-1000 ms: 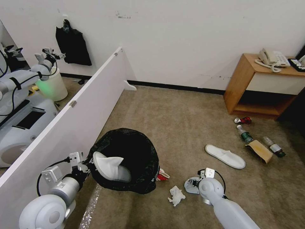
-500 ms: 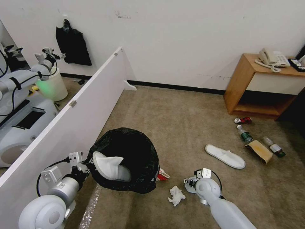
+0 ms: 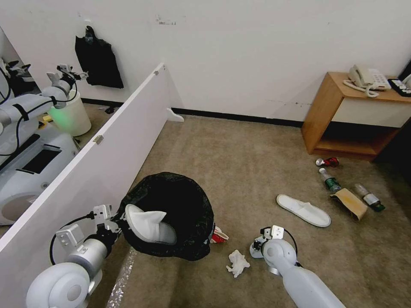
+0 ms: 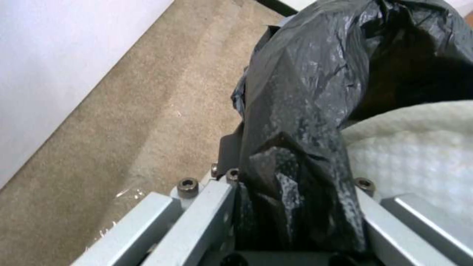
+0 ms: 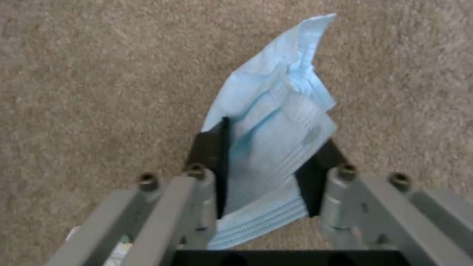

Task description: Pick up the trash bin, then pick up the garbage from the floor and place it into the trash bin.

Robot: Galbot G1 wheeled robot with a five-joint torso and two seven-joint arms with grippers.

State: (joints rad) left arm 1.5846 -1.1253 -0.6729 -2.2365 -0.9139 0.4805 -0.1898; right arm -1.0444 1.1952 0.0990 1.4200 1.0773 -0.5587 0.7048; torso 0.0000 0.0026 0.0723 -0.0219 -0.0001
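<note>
My left fingers (image 4: 295, 207) pinch the trash bin (image 3: 171, 214) rim, holding it off the carpet to receive litter; my right fingers (image 5: 266, 177) straddle a blue face mask (image 5: 276, 125) on the floor, not yet closed

Open carpet (image 3: 239, 162) ahead. White partition (image 3: 107, 158) walls off the left; trash bin (image 3: 171, 214) sits just beside it. Litter and wooden nightstand (image 3: 342, 115) crowd the right.

Black-lined trash bin (image 3: 171, 214) holds a white slipper (image 3: 150, 224); litter dots carpet.
</note>
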